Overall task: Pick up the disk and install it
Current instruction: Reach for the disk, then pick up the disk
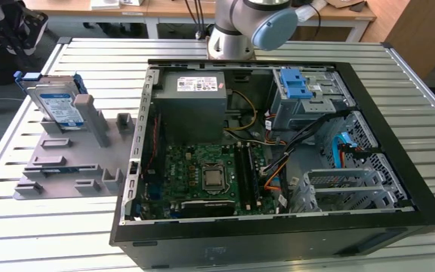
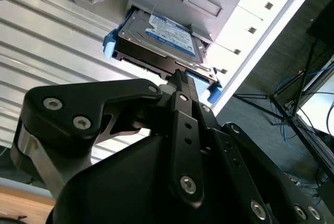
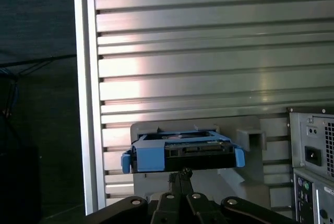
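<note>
Disk (image 1: 60, 106) waits unpicked in grey holder (image 1: 59, 170), nine o'clock of computer case (image 1: 263, 225); gripper (image 3: 180, 173) pressed together, empty.

Disk (image 1: 60, 107): bare silver metal, glossy paper label, blue plastic rails. Holder (image 1: 59, 164): matt grey plastic (no shine anywhere). Worktop (image 1: 429, 141): ribbed aluminium slats, satin sheen. Gripper (image 2: 180, 78): matt black body, bright screw heads.
</note>
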`<action>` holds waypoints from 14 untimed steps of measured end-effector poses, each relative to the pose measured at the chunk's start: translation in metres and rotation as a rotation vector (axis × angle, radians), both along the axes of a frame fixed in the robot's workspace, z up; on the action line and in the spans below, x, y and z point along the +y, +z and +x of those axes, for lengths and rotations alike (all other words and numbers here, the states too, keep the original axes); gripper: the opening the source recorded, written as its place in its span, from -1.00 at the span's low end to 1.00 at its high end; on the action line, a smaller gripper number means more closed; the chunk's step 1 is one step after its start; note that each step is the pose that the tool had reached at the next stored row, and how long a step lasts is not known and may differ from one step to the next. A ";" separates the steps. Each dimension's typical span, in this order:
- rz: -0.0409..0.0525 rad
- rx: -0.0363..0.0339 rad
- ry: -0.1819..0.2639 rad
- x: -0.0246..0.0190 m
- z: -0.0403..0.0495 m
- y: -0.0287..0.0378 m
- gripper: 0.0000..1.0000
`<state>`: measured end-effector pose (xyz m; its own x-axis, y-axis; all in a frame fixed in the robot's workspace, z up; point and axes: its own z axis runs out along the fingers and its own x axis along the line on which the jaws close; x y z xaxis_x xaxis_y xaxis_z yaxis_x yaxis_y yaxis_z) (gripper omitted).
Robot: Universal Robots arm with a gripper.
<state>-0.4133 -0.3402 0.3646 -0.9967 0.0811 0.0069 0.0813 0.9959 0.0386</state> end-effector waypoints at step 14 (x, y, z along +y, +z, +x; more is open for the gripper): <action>0.0000 0.0000 0.000 0.0001 -0.0134 -0.0014 -0.79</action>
